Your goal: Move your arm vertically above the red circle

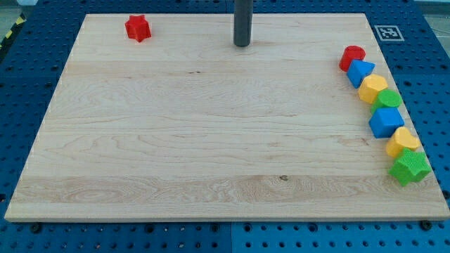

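Observation:
The red circle block [351, 55] sits at the view's right edge of the wooden board [211, 126], at the top of a column of blocks. My tip [242, 45] is the lower end of a dark rod near the view's top centre, well to the left of the red circle and apart from every block. A red star block [138, 28] lies at the view's top left.
Below the red circle along the right edge lie a blue block [361, 72], a yellow block [373, 88], a green block [389, 99], a blue block [386, 121], a yellow block [403, 141] and a green star block [410, 167]. A marker tag [388, 32] lies at top right.

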You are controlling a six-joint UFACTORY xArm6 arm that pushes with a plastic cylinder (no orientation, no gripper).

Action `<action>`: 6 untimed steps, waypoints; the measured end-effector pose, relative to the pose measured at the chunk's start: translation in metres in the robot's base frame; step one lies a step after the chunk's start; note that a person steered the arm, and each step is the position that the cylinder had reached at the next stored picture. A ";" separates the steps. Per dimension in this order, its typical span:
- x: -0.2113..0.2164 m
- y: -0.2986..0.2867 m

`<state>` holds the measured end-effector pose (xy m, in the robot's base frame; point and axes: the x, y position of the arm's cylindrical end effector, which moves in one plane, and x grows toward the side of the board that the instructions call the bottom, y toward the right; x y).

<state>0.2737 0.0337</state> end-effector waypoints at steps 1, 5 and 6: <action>-0.014 0.029; -0.047 0.099; -0.047 0.136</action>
